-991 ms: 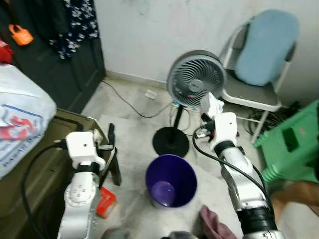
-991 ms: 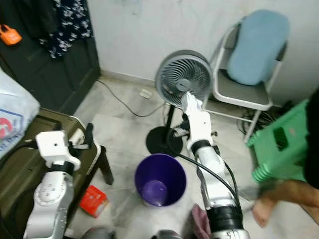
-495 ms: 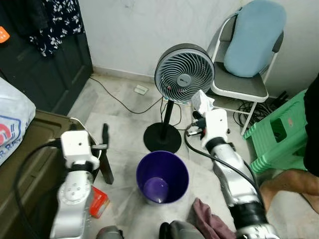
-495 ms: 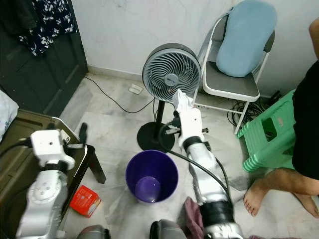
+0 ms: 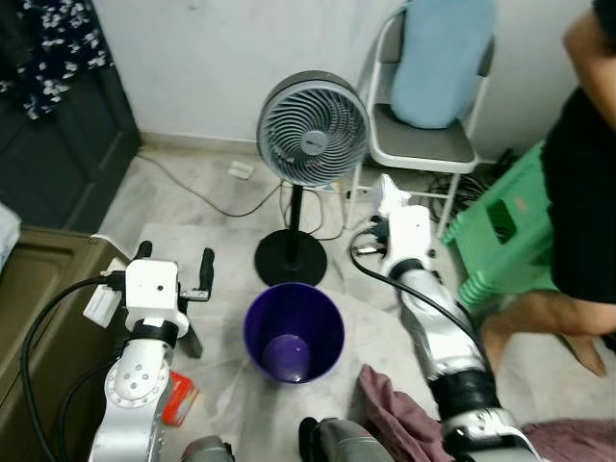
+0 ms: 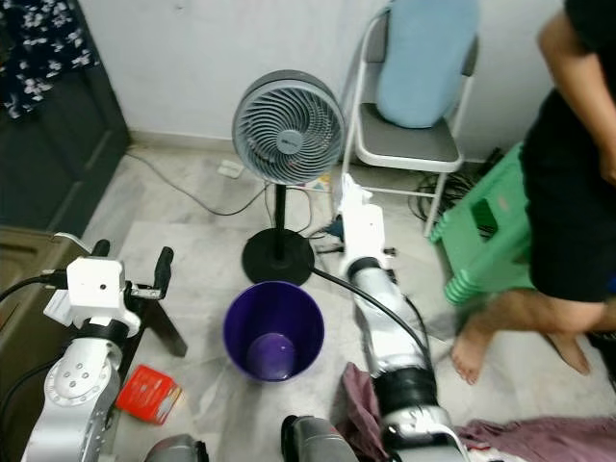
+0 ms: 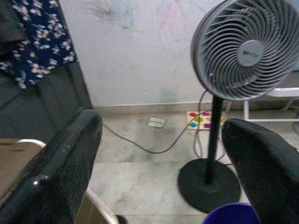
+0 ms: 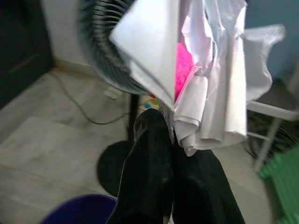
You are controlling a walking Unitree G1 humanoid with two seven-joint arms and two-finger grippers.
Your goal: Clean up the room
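Holding a crumpled white wrapper (image 8: 205, 79) with a pink patch inside, the right end effector (image 8: 174, 140) has its two black fingers pressed together on the lower edge of it. In the head views this end effector (image 6: 352, 192) is raised out in front, just ahead of the fan (image 6: 289, 128) and beside the chair (image 6: 404, 144).

The bin (image 6: 273, 330), a deep purple plastic tub with a round open mouth, stands on the pale marble floor (image 6: 202, 241) below and back toward the robot's left from the wrapper. That offset is what the drop likely turns on: the right arm would have to draw inward and lower before letting go, since the light, floppy paper could drift. The right arm is the nearer one and already has the load.

The left end effector (image 7: 163, 154) is spread wide and empty, hovering beside the dark trunk (image 5: 38, 318) to the bin's left.

A red box (image 6: 146, 394) lies on the floor near the left arm, and a maroon cloth (image 5: 395, 423) is heaped by the robot's feet. A person (image 6: 568, 192) stands next to the green stool (image 6: 486, 236).
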